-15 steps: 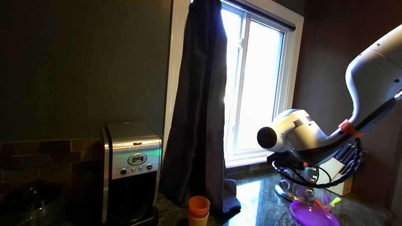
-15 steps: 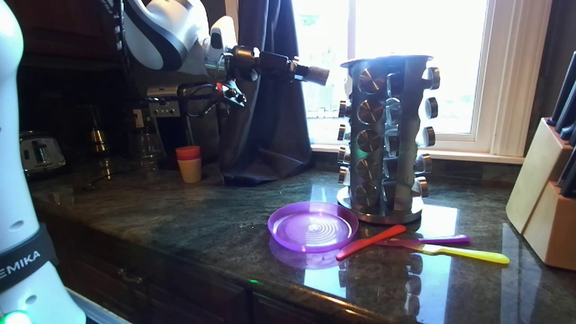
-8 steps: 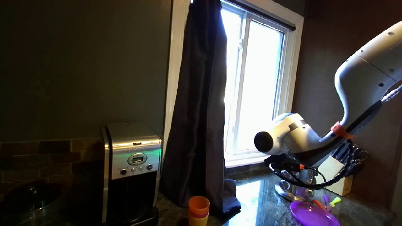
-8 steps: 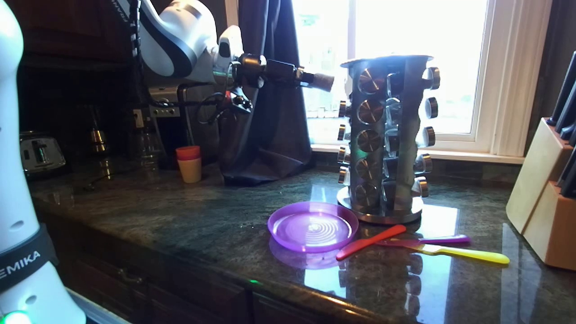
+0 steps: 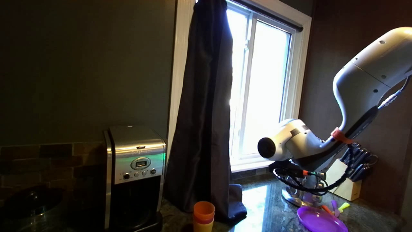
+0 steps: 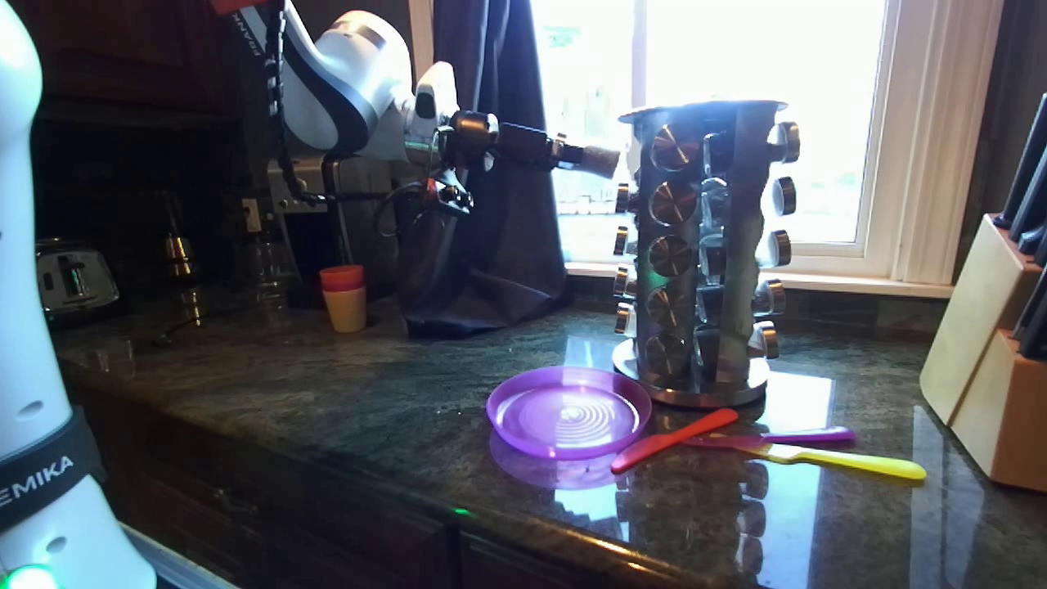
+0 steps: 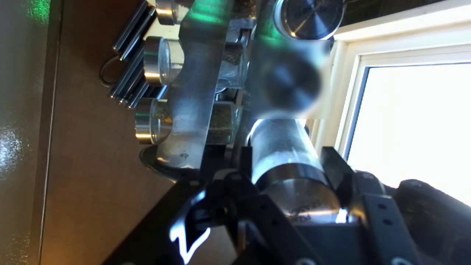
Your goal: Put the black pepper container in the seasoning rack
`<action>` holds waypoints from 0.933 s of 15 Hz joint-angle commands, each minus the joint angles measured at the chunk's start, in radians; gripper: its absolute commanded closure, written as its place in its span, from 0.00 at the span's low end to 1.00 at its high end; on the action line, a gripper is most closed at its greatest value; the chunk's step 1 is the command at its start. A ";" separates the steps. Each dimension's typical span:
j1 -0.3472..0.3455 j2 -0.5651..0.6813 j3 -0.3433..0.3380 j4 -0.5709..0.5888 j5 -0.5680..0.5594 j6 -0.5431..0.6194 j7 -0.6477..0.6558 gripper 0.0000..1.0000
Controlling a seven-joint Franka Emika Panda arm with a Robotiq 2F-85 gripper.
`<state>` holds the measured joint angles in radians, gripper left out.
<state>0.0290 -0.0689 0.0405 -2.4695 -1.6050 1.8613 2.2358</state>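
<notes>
The pepper container, a clear jar with a shiny metal lid, sits lengthwise between my fingers in the wrist view (image 7: pixel 283 143). In an exterior view its far end (image 6: pixel 600 161) sticks out of my gripper (image 6: pixel 568 153). My gripper, also in the wrist view (image 7: pixel 289 160), is shut on it. The seasoning rack (image 6: pixel 746 245) is a tall metal stand with several jars lying sideways. The container is held at its upper tier, just left of it, with a small gap in that view. The rack also shows in the wrist view (image 7: pixel 197 84) and, partly behind the arm, in an exterior view (image 5: pixel 294 200).
A purple plate (image 6: pixel 523 425) and red (image 6: pixel 675 442), purple (image 6: pixel 810 436) and yellow (image 6: pixel 851 462) knives lie before the rack. The knife block (image 6: pixel 981 352) stands to the right. Stacked cups (image 6: pixel 345 307), a curtain (image 6: pixel 491 245) and a coffee maker (image 5: pixel 138 161) are also in view.
The arm has moved toward the rack, rightward and slightly down in an exterior view, carrying the container. The gap between container and rack has narrowed. The rack, plate and knives have not moved.
</notes>
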 commanded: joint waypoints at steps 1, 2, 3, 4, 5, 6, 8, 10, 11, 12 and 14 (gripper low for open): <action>0.001 0.033 -0.006 0.024 -0.030 -0.028 0.051 0.76; 0.001 0.035 -0.006 0.027 -0.028 -0.034 0.056 0.76; 0.001 0.039 -0.006 0.031 -0.025 -0.045 0.063 0.76; 0.001 0.041 -0.006 0.034 -0.023 -0.052 0.067 0.76; 0.001 0.043 -0.005 0.037 -0.021 -0.063 0.070 0.76; 0.001 0.044 -0.006 0.039 -0.020 -0.069 0.075 0.76; 0.000 0.052 -0.007 0.045 -0.016 -0.085 0.080 0.76; -0.002 0.063 -0.008 0.051 -0.016 -0.096 0.085 0.76; -0.002 0.069 -0.009 0.054 -0.016 -0.101 0.090 0.76; -0.002 0.072 -0.009 0.055 -0.016 -0.108 0.094 0.76; -0.002 0.080 -0.010 0.059 -0.017 -0.119 0.101 0.76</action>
<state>0.0263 -0.0149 0.0338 -2.4263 -1.6065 1.7753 2.3005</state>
